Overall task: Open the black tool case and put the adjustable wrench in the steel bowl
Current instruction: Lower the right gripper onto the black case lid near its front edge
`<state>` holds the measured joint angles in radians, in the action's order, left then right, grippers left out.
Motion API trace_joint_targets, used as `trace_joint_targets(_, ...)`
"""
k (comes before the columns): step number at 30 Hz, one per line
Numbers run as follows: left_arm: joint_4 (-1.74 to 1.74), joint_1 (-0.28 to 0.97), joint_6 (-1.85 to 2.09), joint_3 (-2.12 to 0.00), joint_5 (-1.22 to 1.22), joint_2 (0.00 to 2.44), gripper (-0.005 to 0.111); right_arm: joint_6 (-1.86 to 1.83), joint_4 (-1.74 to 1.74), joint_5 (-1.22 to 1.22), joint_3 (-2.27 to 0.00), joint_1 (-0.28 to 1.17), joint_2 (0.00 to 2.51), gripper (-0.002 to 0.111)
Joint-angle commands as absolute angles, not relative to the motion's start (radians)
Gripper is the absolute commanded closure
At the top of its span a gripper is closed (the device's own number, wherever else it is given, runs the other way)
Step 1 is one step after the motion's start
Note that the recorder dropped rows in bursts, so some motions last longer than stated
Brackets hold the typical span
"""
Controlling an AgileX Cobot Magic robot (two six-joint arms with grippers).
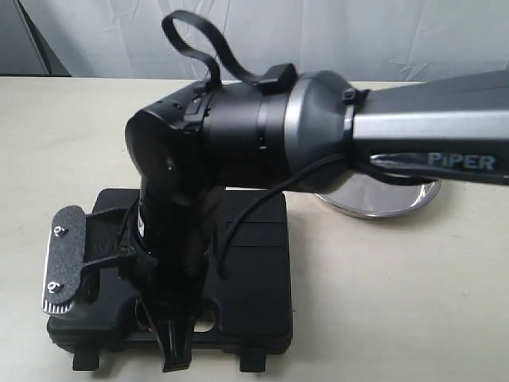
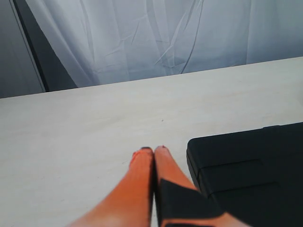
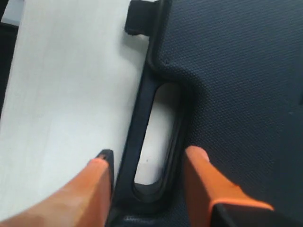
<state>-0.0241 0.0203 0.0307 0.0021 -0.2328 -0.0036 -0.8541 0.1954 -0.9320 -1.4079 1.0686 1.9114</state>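
Observation:
The black tool case (image 1: 246,263) lies closed on the table at the lower left, so the adjustable wrench is hidden. My right arm reaches across to it. My right gripper (image 3: 148,158) is open and straddles the case's slot handle (image 3: 142,118), with one finger (image 3: 100,165) on the table side and the other finger (image 3: 195,158) over the lid. In the exterior view that gripper (image 1: 173,350) points down at the case's front edge. The steel bowl (image 1: 374,200) peeks out behind the arm at the right. My left gripper (image 2: 154,150) is shut and empty above the table, beside a corner of the case (image 2: 251,161).
Two latch tabs (image 1: 253,362) stick out of the case's front edge, and one latch tab (image 3: 137,19) shows in the right wrist view. A white curtain (image 2: 165,33) hangs behind the table. The right arm's bulky wrist (image 1: 238,135) blocks much of the exterior view.

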Motion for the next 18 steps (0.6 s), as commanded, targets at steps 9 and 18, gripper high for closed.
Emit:
trace_joint_targets(9, -0.025, 0.021, 0.03, 0.0, -0.232, 0.0, 0.106, -0.857, 0.26, -0.939, -1.41, 1.069, 1.984, 0.064)
trace_joint_targets(18, -0.029, 0.021, 0.03, 0.0, -0.232, 0.0, 0.106, -0.857, 0.26, -0.904, -1.41, 1.069, 2.041, 0.064)
